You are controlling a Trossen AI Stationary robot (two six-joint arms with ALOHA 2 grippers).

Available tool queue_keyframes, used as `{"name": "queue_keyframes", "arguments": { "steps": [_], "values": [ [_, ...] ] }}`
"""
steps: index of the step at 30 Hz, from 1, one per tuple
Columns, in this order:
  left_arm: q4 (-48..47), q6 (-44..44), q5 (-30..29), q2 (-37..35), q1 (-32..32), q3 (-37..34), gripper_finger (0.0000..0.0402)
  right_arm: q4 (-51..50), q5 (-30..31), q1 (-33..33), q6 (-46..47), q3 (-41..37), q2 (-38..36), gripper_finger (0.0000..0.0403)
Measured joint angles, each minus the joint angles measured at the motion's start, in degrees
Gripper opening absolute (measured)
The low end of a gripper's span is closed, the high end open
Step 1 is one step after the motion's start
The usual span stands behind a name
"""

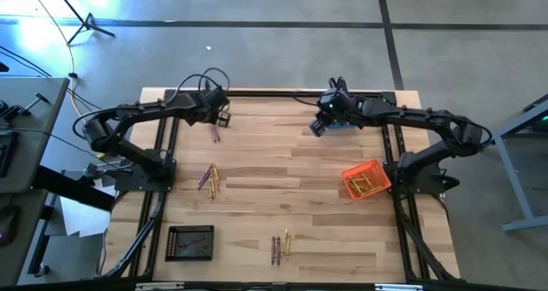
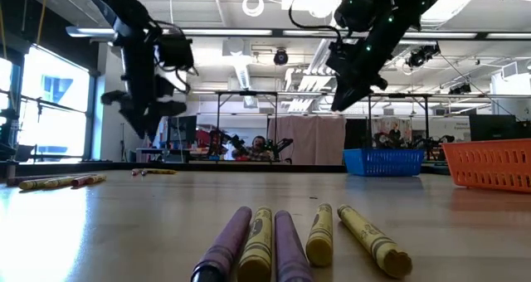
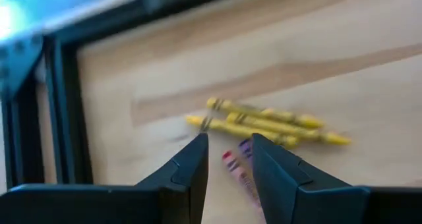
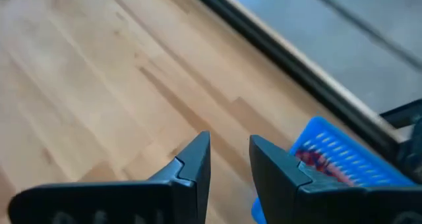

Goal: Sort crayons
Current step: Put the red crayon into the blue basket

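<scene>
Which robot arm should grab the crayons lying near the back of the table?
Probably the left. The left gripper hangs open just above those crayons, which show past its fingers in its wrist view. The right gripper hangs open farther off, by the blue basket.

Five crayons [image 2: 299, 240] in foreground; blue basket [image 2: 383, 162], orange basket [image 2: 489, 164] at right; both arms raised.

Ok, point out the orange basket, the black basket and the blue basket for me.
orange basket [image 1: 377, 169], high view, its outer rim.
black basket [image 1: 174, 244], high view, its left wall.
blue basket [image 2: 384, 162], low view, its front mesh wall.
</scene>
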Motion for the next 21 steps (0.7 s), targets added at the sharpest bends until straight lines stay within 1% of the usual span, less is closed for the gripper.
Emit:
{"name": "queue_keyframes", "arguments": {
  "steps": [2, 4, 9, 11, 16, 21],
  "values": [
    [0.0, -3.7, -0.6, 1.1, 0.0, -1.4, 0.0101, 0.4, 2.9, 1.0, -1.3, 0.0, 0.0, 0.0092],
    [0.4, -7.3, -0.7, 2.1, -0.3, -2.5, 0.0101, 0.5, 4.4, 1.6, -2.3, 0.0, 0.0, 0.0092],
    [4.6, -13.5, 0.6, 5.1, -2.2, -4.6, 0.0101, 0.5, 4.9, 2.2, -2.5, 0.0, 0.0, 0.0092],
    [4.3, -15.4, 0.9, 6.9, -3.4, -4.7, 0.0101, 0.5, 4.9, 2.2, -2.7, 0.0, 0.0, 0.0092],
    [4.4, -18.2, 1.0, 10.7, -5.7, -4.6, 0.0101, 0.6, 5.4, 2.2, -3.3, 0.0, 0.0, 0.0092],
    [4.8, -20.4, 0.0, 12.8, -7.0, -4.4, 0.0101, 1.0, 5.4, 2.2, -4.0, 0.0, 0.0, 0.0092]
  ]
}}
